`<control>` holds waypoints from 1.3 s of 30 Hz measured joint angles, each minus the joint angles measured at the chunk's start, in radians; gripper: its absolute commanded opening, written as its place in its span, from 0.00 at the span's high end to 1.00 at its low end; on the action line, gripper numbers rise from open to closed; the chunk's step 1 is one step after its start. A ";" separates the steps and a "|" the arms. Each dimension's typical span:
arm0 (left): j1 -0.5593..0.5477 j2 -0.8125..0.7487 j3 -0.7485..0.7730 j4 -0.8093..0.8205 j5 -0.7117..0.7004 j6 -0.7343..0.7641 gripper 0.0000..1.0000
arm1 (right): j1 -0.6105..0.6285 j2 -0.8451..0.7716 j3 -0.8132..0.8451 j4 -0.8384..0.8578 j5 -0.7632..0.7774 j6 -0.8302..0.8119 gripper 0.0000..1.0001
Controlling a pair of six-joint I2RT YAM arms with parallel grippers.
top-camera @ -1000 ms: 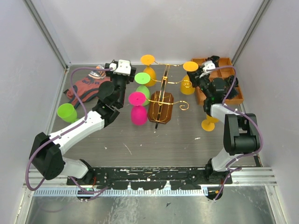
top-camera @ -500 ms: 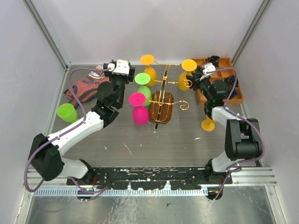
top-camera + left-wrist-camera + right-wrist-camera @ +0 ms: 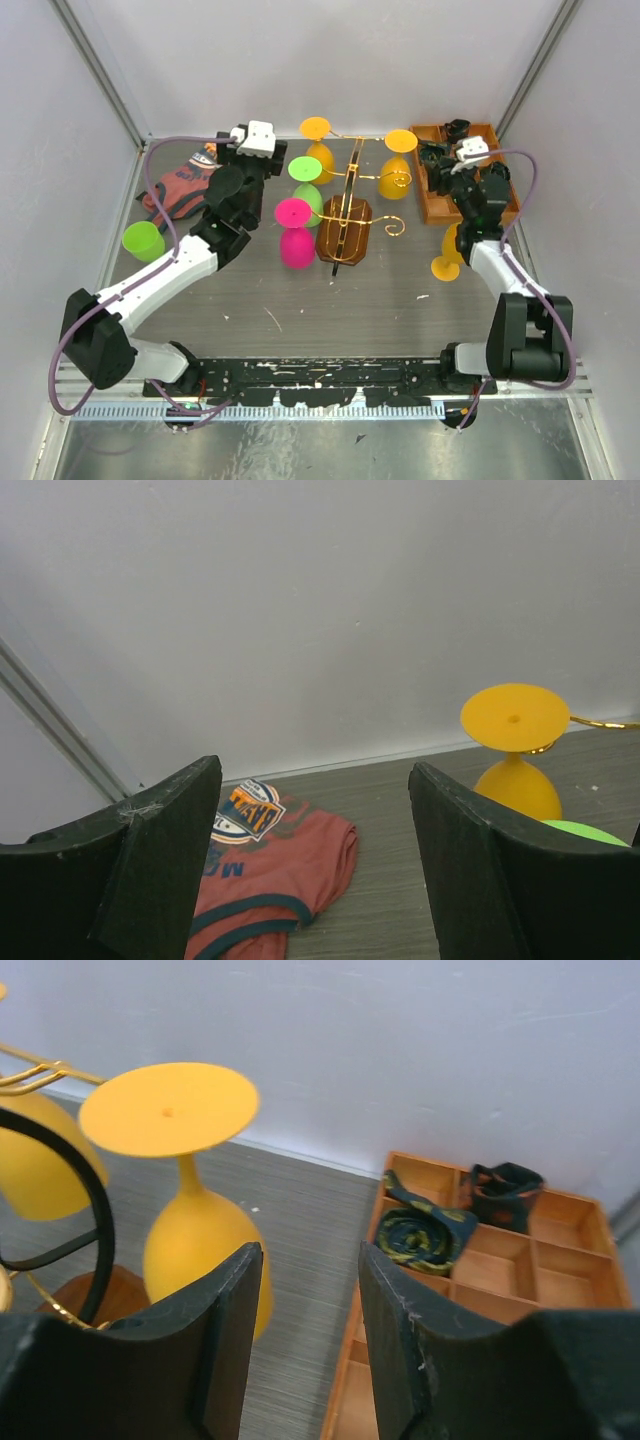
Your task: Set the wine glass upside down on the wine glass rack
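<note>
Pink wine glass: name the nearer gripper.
Left. The left gripper is back-left of the pink wine glass; the right gripper is across the rack, at the tray.

The light is bright and even, and it seems to come from above. On the grey wood-look table (image 3: 300, 300) the shadows are small and soft. The glossy brown eight-sided base of the gold wire wine glass rack (image 3: 344, 228) has pale shiny streaks. The top picture is sharp all over. In the wrist pictures the left gripper (image 3: 315, 780) and right gripper (image 3: 310, 1260) have black fingers (image 3: 160, 860) that look dark and a bit fuzzy up close. The orange wine glass (image 3: 195, 1230) farther off is clear. The white wall (image 3: 300, 600) looks soft grey.
</note>
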 measured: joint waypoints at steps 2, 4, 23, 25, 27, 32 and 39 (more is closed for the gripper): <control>0.005 0.000 0.014 -0.036 -0.002 -0.008 0.16 | -0.024 -0.049 0.000 -0.049 0.024 0.000 0.51; 0.010 0.000 0.043 -0.084 -0.002 -0.018 0.15 | -0.042 -0.102 0.006 -0.119 0.064 0.002 0.51; 0.066 0.123 0.475 -0.618 0.161 -0.092 0.05 | -0.073 -0.196 0.343 -1.034 0.500 0.172 0.42; 0.086 0.157 0.541 -0.725 0.167 -0.122 0.05 | -0.073 -0.196 0.343 -1.082 0.505 0.187 0.42; 0.123 0.180 0.597 -0.830 0.167 -0.162 0.05 | -0.073 -0.196 0.345 -1.110 0.507 0.199 0.42; 0.275 0.171 0.626 -1.070 0.163 -0.257 0.05 | -0.073 -0.192 0.414 -1.160 0.500 0.249 0.42; 0.354 0.089 0.575 -1.386 0.089 -0.293 0.03 | -0.073 -0.120 0.645 -1.148 0.422 0.370 0.42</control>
